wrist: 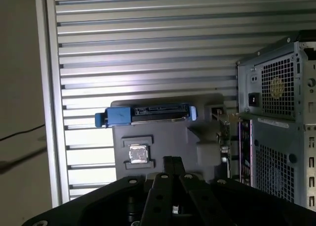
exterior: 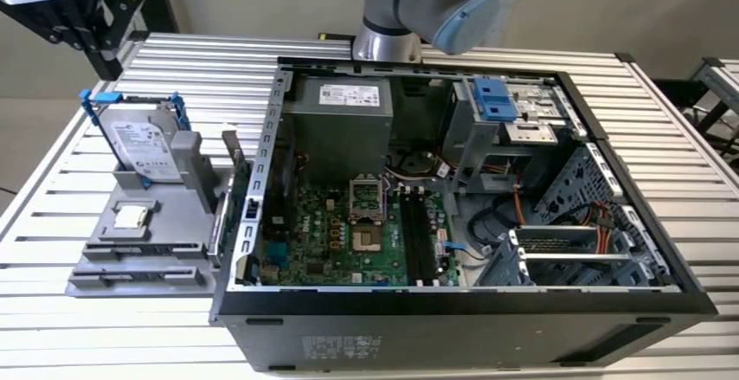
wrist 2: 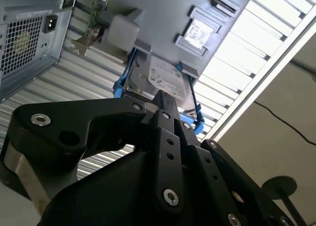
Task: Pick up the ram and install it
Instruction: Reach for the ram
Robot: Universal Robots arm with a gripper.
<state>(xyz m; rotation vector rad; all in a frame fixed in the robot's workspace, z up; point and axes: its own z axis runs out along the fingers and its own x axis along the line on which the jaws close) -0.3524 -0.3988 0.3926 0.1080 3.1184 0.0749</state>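
Slatted table (exterior: 69, 328): ram (exterior: 234, 151) sits in the holder's front slots, jaws pressed together.

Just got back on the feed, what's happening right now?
The arm's black claw is shut on nothing and hovers apart from the grey parts holder, which sits beside the open black computer case. The thin dark memory stick, the ram, sits in that holder's front slots, at the far end from the silver hard drive in its blue frame. The case's long black memory slots look unfilled.
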